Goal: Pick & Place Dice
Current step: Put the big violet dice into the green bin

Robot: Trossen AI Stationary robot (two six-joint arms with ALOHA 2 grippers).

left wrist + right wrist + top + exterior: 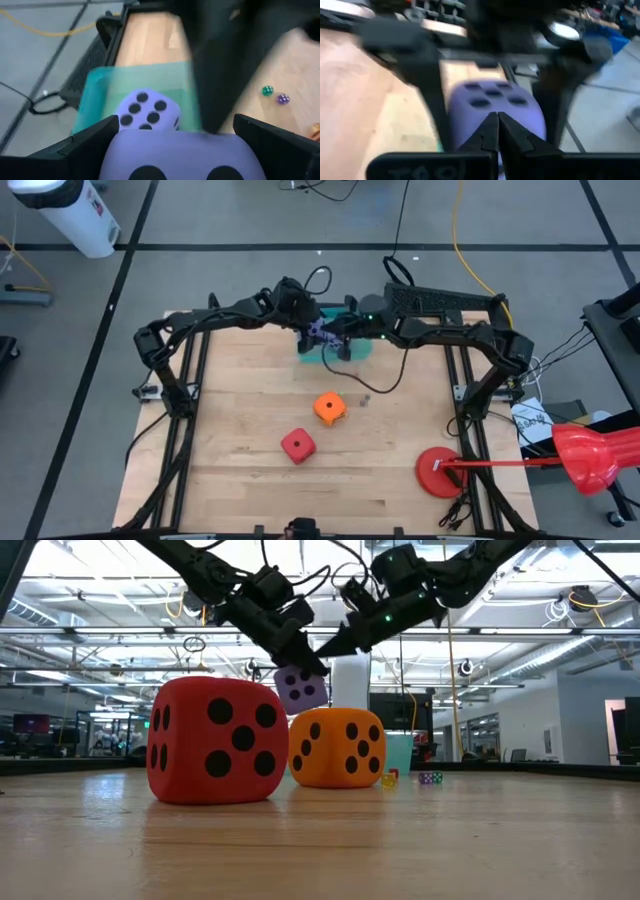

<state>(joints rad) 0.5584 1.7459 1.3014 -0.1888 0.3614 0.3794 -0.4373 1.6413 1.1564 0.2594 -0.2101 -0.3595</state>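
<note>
My left gripper [316, 332] is open, with a purple die [302, 689] between its fingers in the air above the teal container [355, 350] at the table's far edge. A second purple die [148, 112] lies inside that container [97, 95]. My right gripper [345, 332] is shut and hovers just right of the raised die, its fingertips [496, 125] pointing at it. The orange die [328, 408] and the red die [297, 445] rest on the table nearer the middle. My left gripper has the purple die [175, 152] between its two open fingers [92, 145], one on each opposite side face. The fingers come slanting down from the table's left. The die is lifted clear and hangs above the container.
Tiny green [267, 90] and purple [283, 99] dice lie on the wood right of the container. A red round disc [440, 472] with a red handle sits at the table's near right. Metal frame rails [185, 410] run along both sides.
</note>
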